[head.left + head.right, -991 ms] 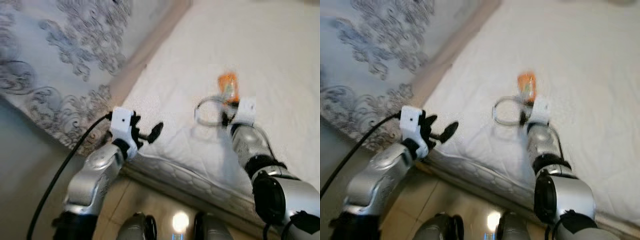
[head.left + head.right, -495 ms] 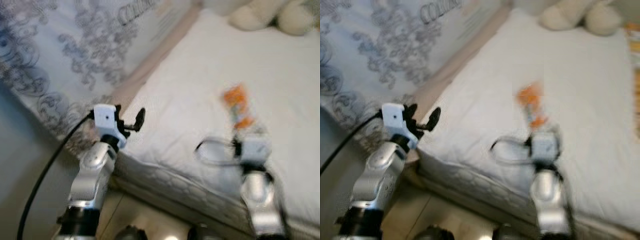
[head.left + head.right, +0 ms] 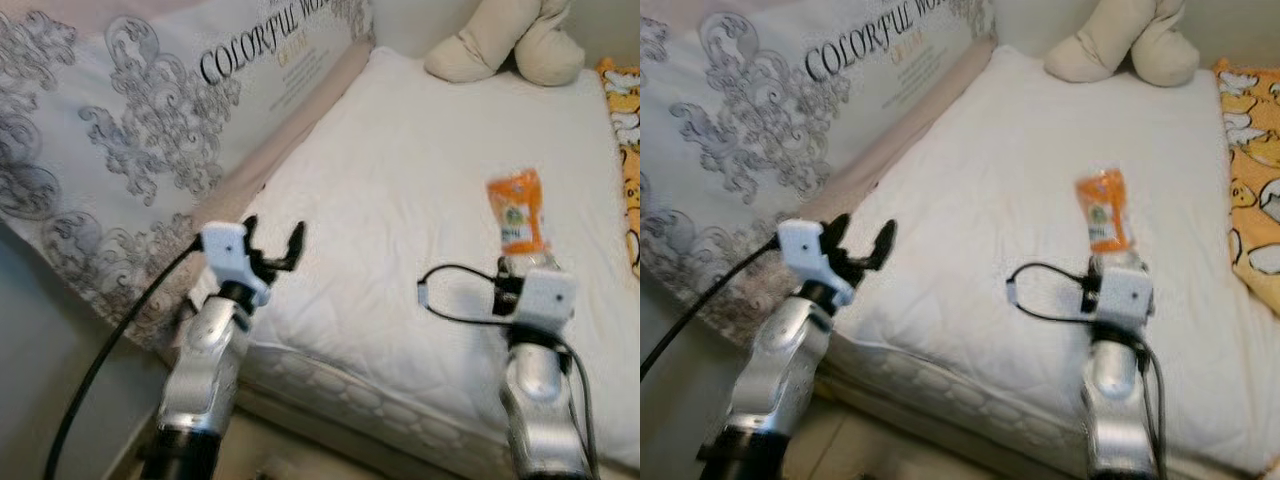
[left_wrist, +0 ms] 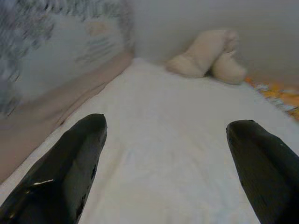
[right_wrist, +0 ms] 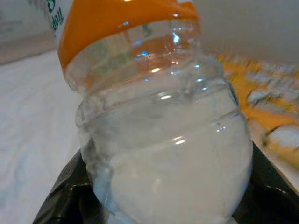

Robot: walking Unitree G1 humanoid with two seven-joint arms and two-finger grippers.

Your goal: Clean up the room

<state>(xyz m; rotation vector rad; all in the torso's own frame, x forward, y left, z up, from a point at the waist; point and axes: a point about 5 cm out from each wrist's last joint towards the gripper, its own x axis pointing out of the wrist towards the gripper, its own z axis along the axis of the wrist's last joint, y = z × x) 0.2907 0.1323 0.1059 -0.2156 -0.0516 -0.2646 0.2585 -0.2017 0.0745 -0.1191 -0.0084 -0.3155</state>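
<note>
A clear plastic bottle (image 3: pixel 517 212) with an orange label is held up above the white mattress (image 3: pixel 400 170), its clear base toward me. My right gripper (image 3: pixel 527 272) is at that base. In the right wrist view the bottle (image 5: pixel 159 121) stands close up, with black fingers (image 5: pixel 65 205) pressed against both sides of its base. My left gripper (image 3: pixel 272 240) hovers open over the mattress's near left edge with nothing between its fingers (image 4: pixel 70 163).
A beige plush toy (image 3: pixel 505 40) lies at the far end of the bed. A grey patterned panel with lettering (image 3: pixel 150 130) runs along the left. An orange and yellow printed blanket (image 3: pixel 625 130) lies on the right. The mattress's front edge (image 3: pixel 330 375) is just below my arms.
My view has tilted up, bringing the far end of the bed and the plush toy into sight. My right gripper stays at the bottle's base. My left gripper stays open.
</note>
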